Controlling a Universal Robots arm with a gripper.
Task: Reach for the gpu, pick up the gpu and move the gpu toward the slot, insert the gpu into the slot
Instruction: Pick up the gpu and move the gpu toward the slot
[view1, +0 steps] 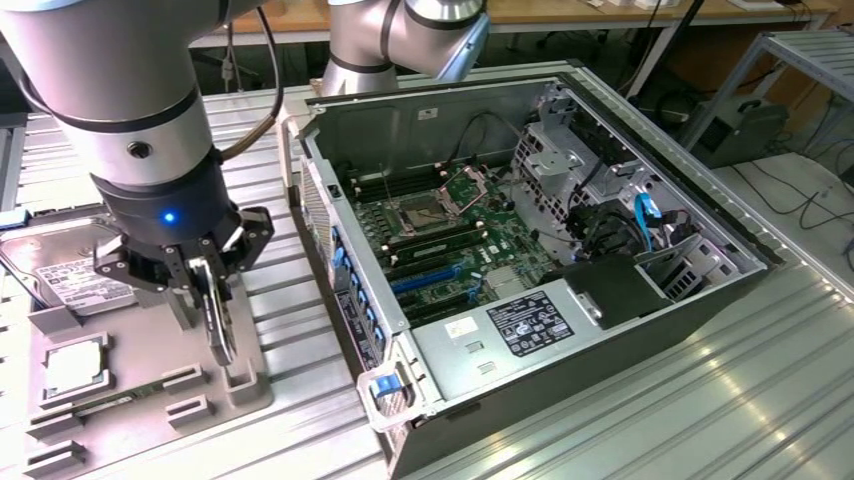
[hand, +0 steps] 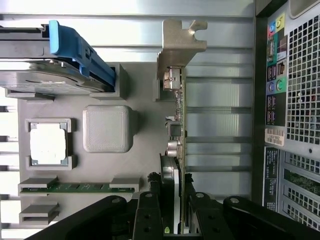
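The gpu (view1: 223, 335) is held on edge just above the right side of a grey holder tray (view1: 140, 345), at the exterior view's left. My gripper (view1: 214, 300) holds it from above. In the wrist view the gpu (hand: 178, 125) is seen edge-on, its silver bracket (hand: 182, 42) at the far end, and my gripper (hand: 173, 220) has one black finger pressed against each face, shut on the card. The blue slot (view1: 424, 280) lies on the green motherboard (view1: 447, 235) inside the open computer case (view1: 627, 330), to the exterior view's right of the tray.
A silver hard drive (view1: 60, 270) with a blue rail (hand: 75, 50), a square processor chip (hand: 47, 142) and a memory stick (hand: 80, 187) sit in the tray. The case's rear panel (hand: 290, 100) is close beside the card. Slatted metal tabletop (view1: 747, 400) surrounds everything.
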